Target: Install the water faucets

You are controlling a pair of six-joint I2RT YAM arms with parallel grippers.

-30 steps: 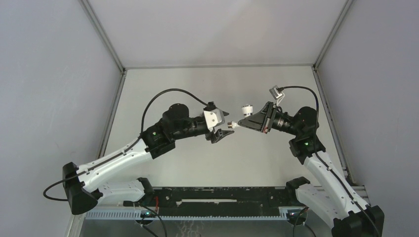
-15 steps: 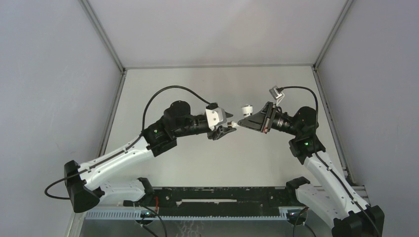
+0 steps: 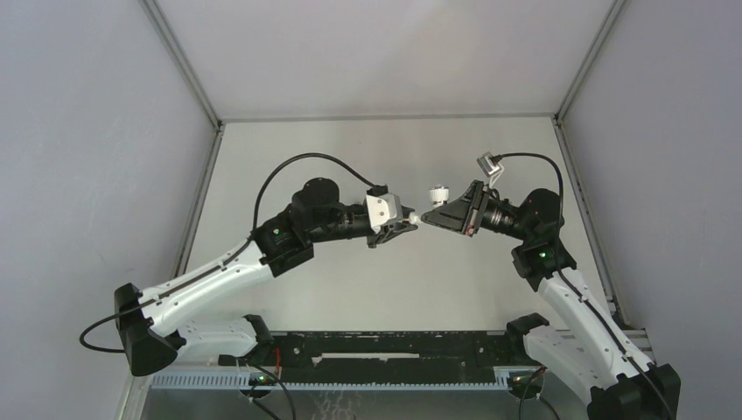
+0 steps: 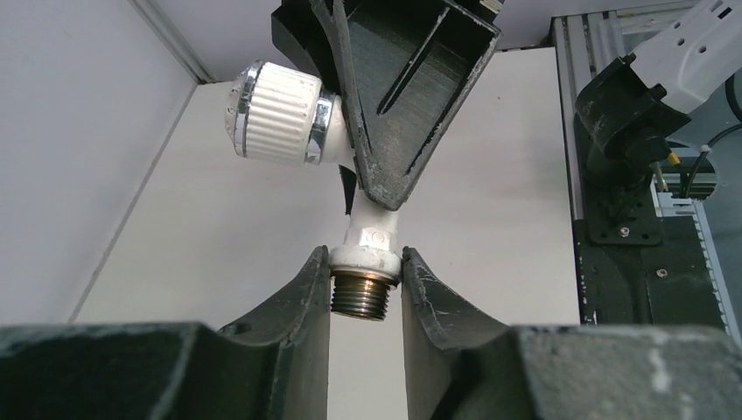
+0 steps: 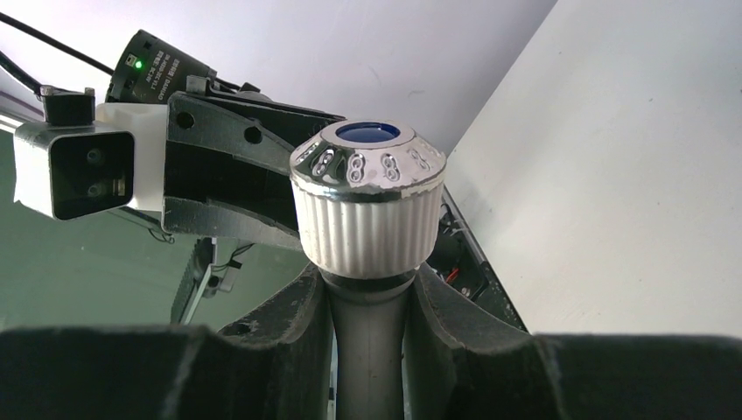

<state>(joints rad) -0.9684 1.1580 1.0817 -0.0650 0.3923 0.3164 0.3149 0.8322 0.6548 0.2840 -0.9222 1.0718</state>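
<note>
A water faucet [image 4: 372,229] hangs in mid-air over the table, between both arms. It is a white tap body with a ribbed white knob [image 3: 435,193] ringed in chrome and a metal threaded end [image 4: 360,297]. My right gripper [image 5: 367,282] is shut on the stem just below the knob [image 5: 367,206], which has a blue cap. My left gripper [image 4: 366,261] comes from the opposite side. Its fingers [image 4: 308,284] press on both sides of the white collar above the thread. In the top view, the left gripper [image 3: 408,224] and right gripper [image 3: 428,217] meet tip to tip.
The pale table [image 3: 350,289] lies below, walled by grey panels at the left, right and back. A black rail [image 3: 385,350] with the arm bases runs along the near edge. The right arm's base [image 4: 626,114] shows in the left wrist view.
My left arm has barely moved at the faucet's threaded end, and its jaws have narrowed from wide apart to touching the collar. The right arm and the faucet have stayed still.
</note>
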